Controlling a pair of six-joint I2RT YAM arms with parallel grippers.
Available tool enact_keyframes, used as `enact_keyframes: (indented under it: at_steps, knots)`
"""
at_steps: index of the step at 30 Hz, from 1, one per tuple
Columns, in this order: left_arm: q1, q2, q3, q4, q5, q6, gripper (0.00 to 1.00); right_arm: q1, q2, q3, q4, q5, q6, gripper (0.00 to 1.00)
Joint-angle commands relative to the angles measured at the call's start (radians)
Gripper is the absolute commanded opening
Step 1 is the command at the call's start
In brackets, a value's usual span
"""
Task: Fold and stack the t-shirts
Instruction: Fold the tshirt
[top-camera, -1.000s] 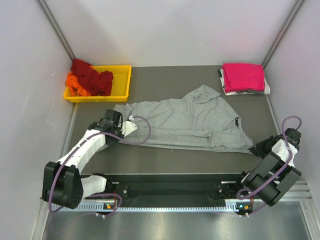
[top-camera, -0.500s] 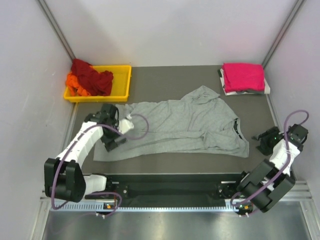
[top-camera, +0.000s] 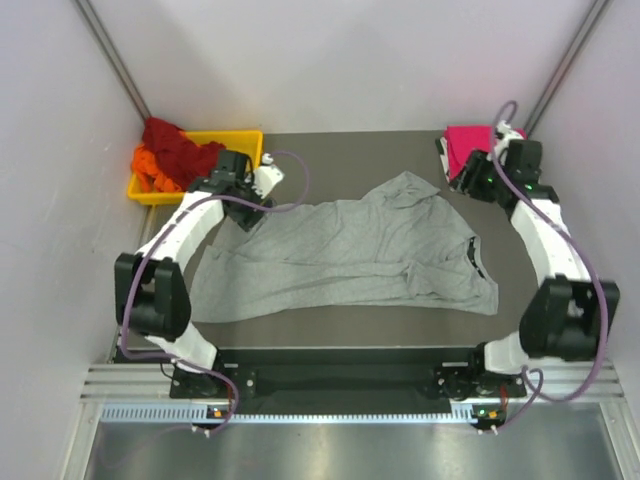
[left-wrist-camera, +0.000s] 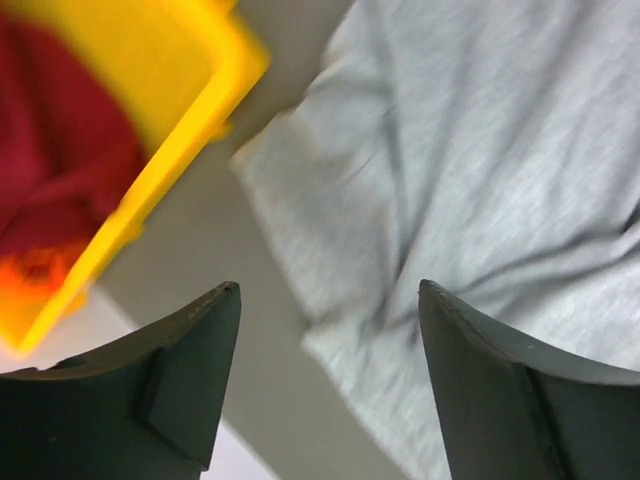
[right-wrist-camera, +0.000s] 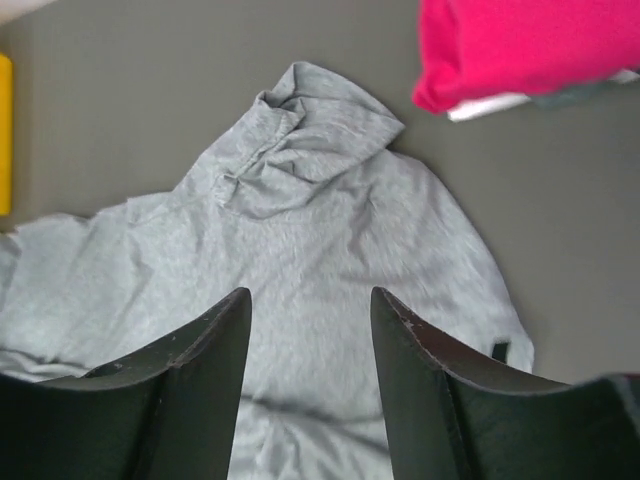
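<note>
**Top view.** Spread flat but rumpled across the middle of the dark grey matte surface (top-camera: 330, 150): a light heather-grey cloth t-shirt (top-camera: 345, 255). Dark collar (top-camera: 477, 262) at its right end, hem to the left, one sleeve bunched toward the far side, long creases along the near half. In the far right corner, a folded bright magenta-pink cloth t-shirt (top-camera: 462, 142), partly hidden behind the right arm. At the far left, a yellow plastic tray (top-camera: 243, 137) holding a crumpled dark red t-shirt (top-camera: 172, 142) and, to its left, a crumpled orange t-shirt (top-camera: 147, 168). Closed in by pale lilac-white walls (top-camera: 350, 60) on the left, far and right sides, with grey metal posts in the far corners. Along the near edge, a black rail (top-camera: 340, 368).

**Left wrist view.** Left tool (left-wrist-camera: 330, 300) spread wide, nothing between its dark fingers (left-wrist-camera: 180, 370). Below it, the softly creased far-left corner of the grey t-shirt, just beside the tray's corner with a narrow strip of bare surface between. Dark red and orange cloth blurred inside the tray.

**Right wrist view.** Right tool (right-wrist-camera: 310, 310) parted, gripping nothing, above the far side of the grey t-shirt. Bunched sleeve just beyond the fingertips. Far right, the pink t-shirt lying on folded white and dark cloth (right-wrist-camera: 500, 103), apart from the grey one.
</note>
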Motion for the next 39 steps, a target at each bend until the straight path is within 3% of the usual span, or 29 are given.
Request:
enact_keyframes:
  at_steps: [1,4,7,11,16,19,20,22,24,26,31,35,39]
  knots:
    - [-0.042,0.067,0.020,0.121,0.022,-0.003,0.77,0.094,0.165,0.122,0.043,0.032,-0.086,0.51]
    - [-0.052,0.167,0.069,0.158,-0.010,0.013,0.87,0.155,0.325,0.240,0.031,0.033,-0.106,0.51]
    - [-0.052,0.270,0.125,0.150,-0.038,0.010,0.90,0.201,0.480,0.365,0.011,0.014,-0.114,0.55]
    - [-0.056,0.376,0.161,0.184,-0.065,0.008,0.91,0.249,0.682,0.523,-0.019,0.052,-0.120,0.60]
    - [-0.057,0.430,0.172,0.172,-0.029,0.019,0.86,0.257,0.821,0.678,-0.029,0.056,-0.091,0.59]
    - [-0.057,0.437,0.159,0.187,-0.036,0.016,0.66,0.257,0.871,0.720,-0.027,0.044,-0.074,0.51]
    - [-0.056,0.439,0.156,0.192,-0.039,0.017,0.52,0.258,0.882,0.721,-0.020,0.037,-0.071,0.42]
    - [-0.056,0.437,0.147,0.193,-0.030,0.028,0.40,0.257,0.890,0.721,-0.001,0.029,-0.056,0.31]
    - [-0.057,0.431,0.144,0.193,-0.015,0.028,0.02,0.255,0.896,0.723,0.007,0.030,-0.045,0.14]
    - [-0.056,0.427,0.146,0.189,-0.010,0.020,0.00,0.257,0.885,0.720,0.005,0.033,-0.039,0.00]
    - [-0.057,0.385,0.147,0.155,-0.033,-0.018,0.00,0.255,0.752,0.585,0.042,0.061,-0.028,0.00]
    - [-0.057,0.278,0.106,0.120,-0.024,-0.046,0.00,0.261,0.542,0.422,0.049,0.081,-0.005,0.00]
    - [-0.059,0.189,0.019,0.059,-0.036,-0.072,0.00,0.291,0.327,0.118,0.073,0.115,0.049,0.00]
